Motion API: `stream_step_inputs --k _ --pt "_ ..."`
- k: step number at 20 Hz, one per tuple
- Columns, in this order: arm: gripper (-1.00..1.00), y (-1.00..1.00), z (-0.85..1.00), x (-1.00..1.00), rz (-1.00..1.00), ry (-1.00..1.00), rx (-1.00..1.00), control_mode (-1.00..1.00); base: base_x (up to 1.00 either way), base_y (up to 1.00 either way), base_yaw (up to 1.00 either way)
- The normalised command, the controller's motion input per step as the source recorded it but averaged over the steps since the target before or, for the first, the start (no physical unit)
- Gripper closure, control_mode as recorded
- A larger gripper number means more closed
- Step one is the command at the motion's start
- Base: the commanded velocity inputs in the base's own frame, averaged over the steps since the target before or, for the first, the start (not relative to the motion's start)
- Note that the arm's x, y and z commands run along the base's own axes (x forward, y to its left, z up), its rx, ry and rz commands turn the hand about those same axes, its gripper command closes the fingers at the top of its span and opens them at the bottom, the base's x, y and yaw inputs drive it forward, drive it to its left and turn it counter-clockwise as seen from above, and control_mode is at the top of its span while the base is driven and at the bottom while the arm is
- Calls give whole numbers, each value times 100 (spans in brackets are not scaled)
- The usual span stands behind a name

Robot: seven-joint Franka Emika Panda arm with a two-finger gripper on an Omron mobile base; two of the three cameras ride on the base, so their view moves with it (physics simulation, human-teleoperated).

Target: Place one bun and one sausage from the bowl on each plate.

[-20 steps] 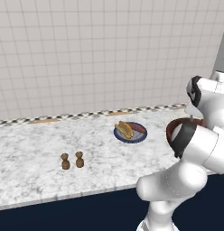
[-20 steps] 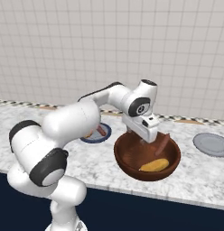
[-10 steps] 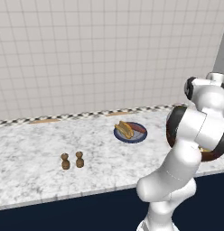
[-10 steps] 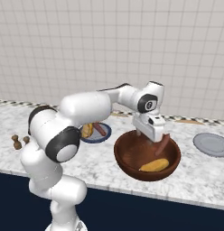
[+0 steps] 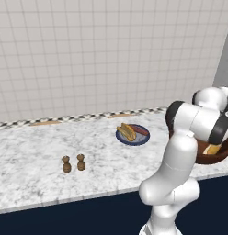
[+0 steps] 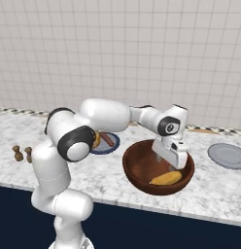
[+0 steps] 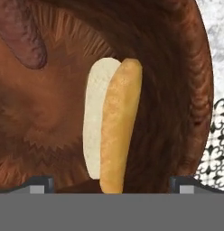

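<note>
Marble desk (image 6: 112, 177) is carrying the bowl (image 6: 137, 168) at centre frame, where the wide-open, empty hand (image 6: 167, 160) is hovering over the bun (image 7: 114, 126) (sausage (image 7: 24, 38) probably upper left); next, lowering and closing.

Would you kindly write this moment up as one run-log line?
gripper: open, above bun in bowl | sausage in bowl | navy plate: bun and sausage placed | grey plate: bare
</note>
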Motion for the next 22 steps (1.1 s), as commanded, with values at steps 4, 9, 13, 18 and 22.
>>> stream_step_inputs --k 4,9,13,18,22 --pt "-100 -6 -33 -40 0 0 2 -100 0 0 0" --pt "-100 0 -76 -1 0 0 0 -100 0 0 0" --pt "-100 17 -22 9 0 0 0 -100 0 0 0" --pt "-100 14 -16 1 0 6 -2 -100 0 0 0" --pt "-100 3 -61 1 0 5 -5 -100 0 0 0"
